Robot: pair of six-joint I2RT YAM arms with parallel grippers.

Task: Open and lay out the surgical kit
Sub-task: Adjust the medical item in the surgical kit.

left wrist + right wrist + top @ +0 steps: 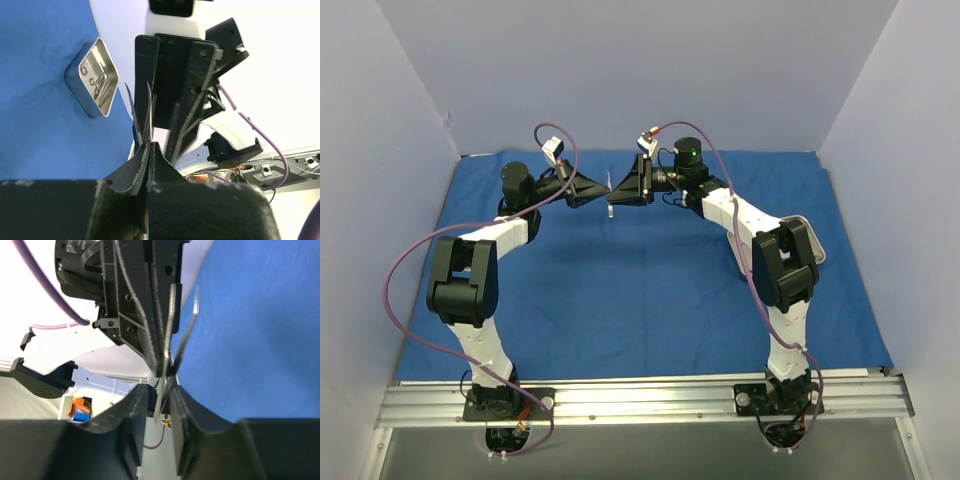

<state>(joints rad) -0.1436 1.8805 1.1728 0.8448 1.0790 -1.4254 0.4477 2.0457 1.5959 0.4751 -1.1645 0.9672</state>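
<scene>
Your left gripper (149, 146) clamps the silver instrument (150, 107) at upper centre of the overhead view. Release only once the right gripper (159, 390), jaws narrow around it, pinches firmly.

Plain, unpatterned blue is filling the view from the large royal-blue cloth wrap (640, 290). The small shallow rectangular steel tray (79, 92) is gleaming silver. The thin silver tweezer-like instrument (149, 107) is glinting pale. The left gripper (149, 145) and right gripper (159, 389) are showing matte black, with purple cables (390, 280) looping over white arm links (485, 345). A small orange-and-blue blur (80, 409), possibly a label, is peeking out.
</scene>
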